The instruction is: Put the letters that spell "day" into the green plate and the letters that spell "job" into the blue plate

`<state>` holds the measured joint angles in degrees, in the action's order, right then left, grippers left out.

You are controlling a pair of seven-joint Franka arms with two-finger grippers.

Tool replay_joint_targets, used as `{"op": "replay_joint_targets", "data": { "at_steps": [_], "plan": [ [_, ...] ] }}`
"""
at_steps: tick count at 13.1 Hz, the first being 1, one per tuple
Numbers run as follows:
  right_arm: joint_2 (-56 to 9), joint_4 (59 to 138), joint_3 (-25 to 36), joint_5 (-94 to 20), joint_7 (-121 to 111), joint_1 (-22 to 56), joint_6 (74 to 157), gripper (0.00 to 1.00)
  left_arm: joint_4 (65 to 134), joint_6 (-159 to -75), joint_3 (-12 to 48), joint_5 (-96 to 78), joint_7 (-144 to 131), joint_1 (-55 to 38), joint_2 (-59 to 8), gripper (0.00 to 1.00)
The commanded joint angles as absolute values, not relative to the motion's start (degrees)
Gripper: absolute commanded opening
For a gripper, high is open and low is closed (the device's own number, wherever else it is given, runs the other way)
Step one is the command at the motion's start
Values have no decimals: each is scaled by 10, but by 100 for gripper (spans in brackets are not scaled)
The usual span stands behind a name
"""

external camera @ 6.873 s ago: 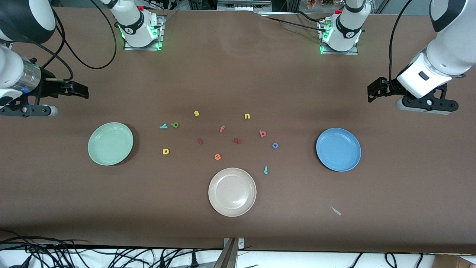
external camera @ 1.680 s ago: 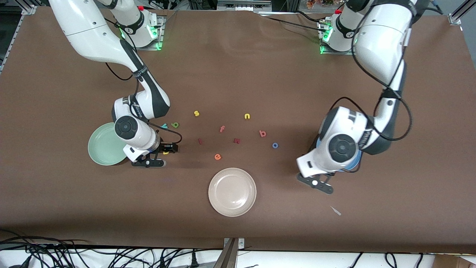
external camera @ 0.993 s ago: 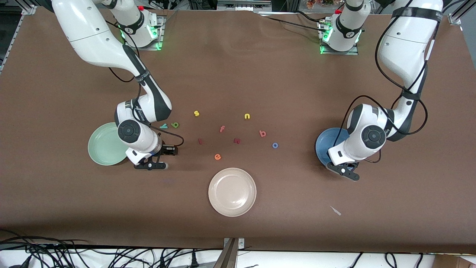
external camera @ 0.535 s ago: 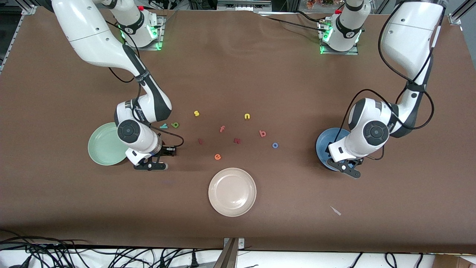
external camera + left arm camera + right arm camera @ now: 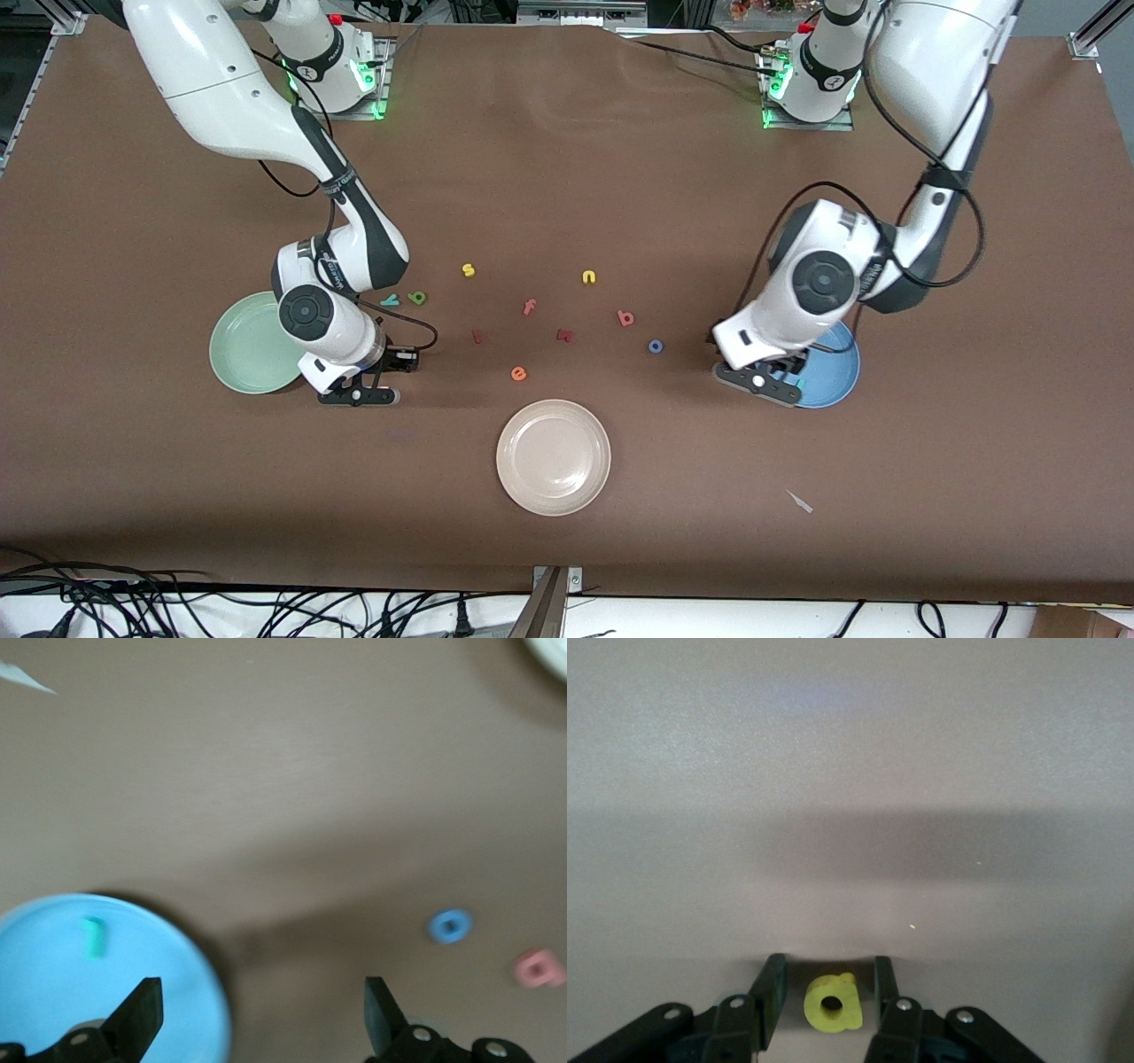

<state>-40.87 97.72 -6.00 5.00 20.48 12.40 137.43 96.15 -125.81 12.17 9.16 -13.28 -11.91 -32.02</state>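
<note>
The front camera is looking down from high across the table (image 5: 567, 177), facing both bases. The left wrist camera is hovering close over the blue plate (image 5: 53, 992), shared with the front view (image 5: 837, 377); the right wrist camera is staring down very near the tabletop.

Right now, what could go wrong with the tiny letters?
The right end effector has its fingers on both sides of the yellow a without gripping it yet; such a small letter might slip out as they close. The left end effector hangs open over the edge of the blue plate, where the teal j lies. A low sweep toward the blue o could bump the rim.
</note>
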Motion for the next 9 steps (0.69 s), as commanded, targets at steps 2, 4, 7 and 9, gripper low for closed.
{"op": "replay_joint_targets", "data": {
  "at_steps": [2, 4, 7, 9],
  "plan": [
    [-416, 969, -62, 56, 208, 126, 1368, 47, 902, -1253, 119, 93, -351, -183, -380, 100],
    [-416, 969, -62, 56, 206, 125, 1363, 47, 895, -1259, 119, 97, -445, -206, -402, 100],
    [-415, 969, -62, 56, 202, 124, 1361, 47, 911, -1333, 119, 95, -513, -219, -427, 100],
    [-416, 969, -63, 57, 200, 123, 1352, 46, 914, -1334, 119, 97, -547, -226, -431, 100]
  ]
}}
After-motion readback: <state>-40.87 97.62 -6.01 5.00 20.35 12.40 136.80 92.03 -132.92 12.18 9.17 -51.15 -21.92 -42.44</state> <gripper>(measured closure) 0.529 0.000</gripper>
